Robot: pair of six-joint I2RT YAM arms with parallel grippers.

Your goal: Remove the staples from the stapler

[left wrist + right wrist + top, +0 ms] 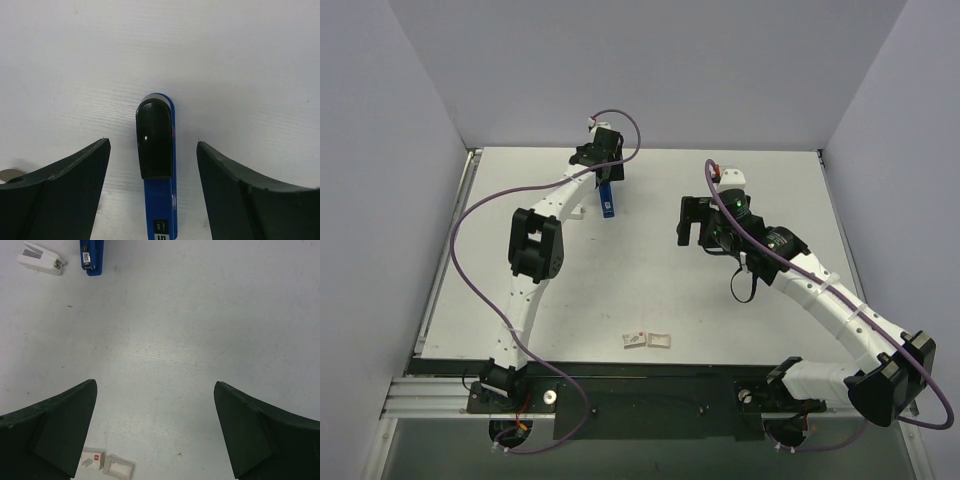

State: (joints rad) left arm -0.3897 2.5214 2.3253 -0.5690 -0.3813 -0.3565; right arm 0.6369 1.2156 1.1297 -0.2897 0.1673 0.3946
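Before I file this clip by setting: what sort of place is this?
Likely a robot test bench: plain walls round a white table, left arm and right arm on a rail.

Stapler (161, 210): blue body reads as smooth, glossy plastic. Its black end (154, 142) is glossy too and catches a small highlight. Table (240, 60): white, matt, with fine streaky grain. Left gripper fingers (65, 190) and right gripper fingers (50, 430): black, matt, faintly grainy plastic by the look. In the upper left of my right wrist view is a small white piece (40, 259), smooth plastic with a grey panel. In the lower left are a small white box and its open tray, matt and paper-like. Purple cable (470, 215): smooth sheath. Bottom-left rail (420, 395): bare silvery metal.
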